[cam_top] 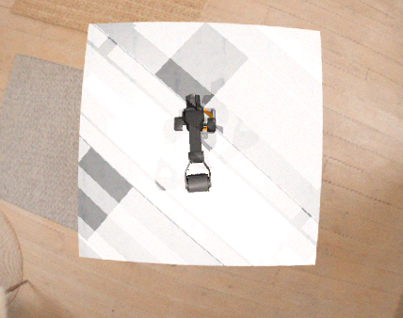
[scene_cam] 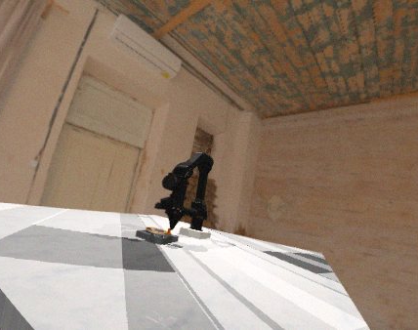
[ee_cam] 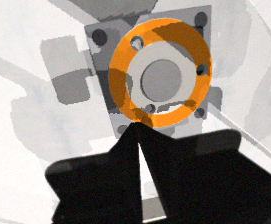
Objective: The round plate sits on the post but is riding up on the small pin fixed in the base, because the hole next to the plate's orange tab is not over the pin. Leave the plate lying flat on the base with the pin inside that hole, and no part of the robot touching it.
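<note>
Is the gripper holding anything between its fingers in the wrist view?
No. The gripper is shut with its tips meeting in a point at the near rim of the orange plate, nothing between them.

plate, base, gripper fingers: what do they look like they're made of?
Plate: flat matte orange, no gloss, probably plastic.
Base: uniform matte grey with dark holes; painted metal or plastic, can't tell.
Gripper fingers: plain matte black, shut; material unclear.
</note>
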